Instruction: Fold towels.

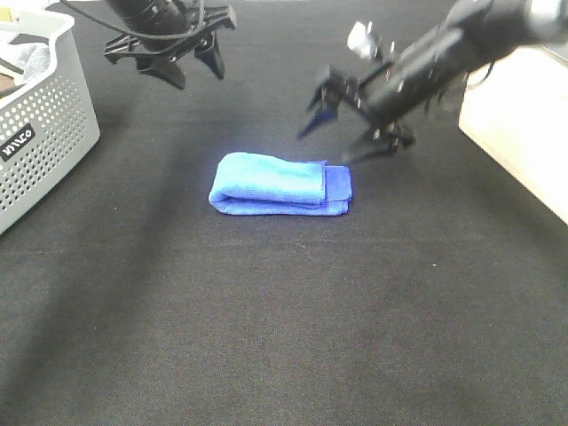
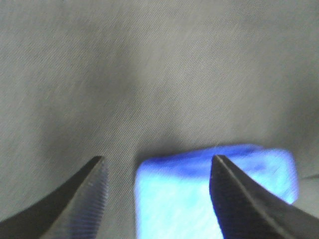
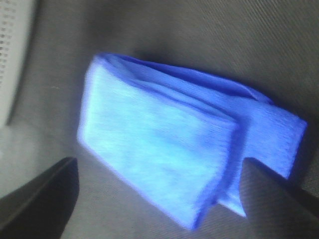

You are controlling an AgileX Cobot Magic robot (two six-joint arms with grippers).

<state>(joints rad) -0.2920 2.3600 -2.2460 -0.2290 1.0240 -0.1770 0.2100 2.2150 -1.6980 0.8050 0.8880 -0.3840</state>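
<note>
The royal-blue towel (image 1: 280, 184) lies folded into a thick small rectangle on the black table, near the middle; one lower layer sticks out past its right end. My left gripper (image 1: 195, 69) hangs open in the air behind and to the left of it, holding nothing. In the left wrist view its fingers (image 2: 94, 199) frame the towel (image 2: 199, 189) far below. My right gripper (image 1: 328, 145) hovers open just above and behind the towel's right end, not touching it. The right wrist view shows the towel (image 3: 164, 149) close under that gripper (image 3: 159, 164), whose jaws stand wide apart.
A perforated grey basket (image 1: 44, 133) with grey cloths (image 1: 27, 58) in it stands at the left edge; its wall (image 3: 12, 50) also shows in the right wrist view. A beige box (image 1: 519, 124) sits at the right edge. Black cloth (image 1: 284, 337) covers the table.
</note>
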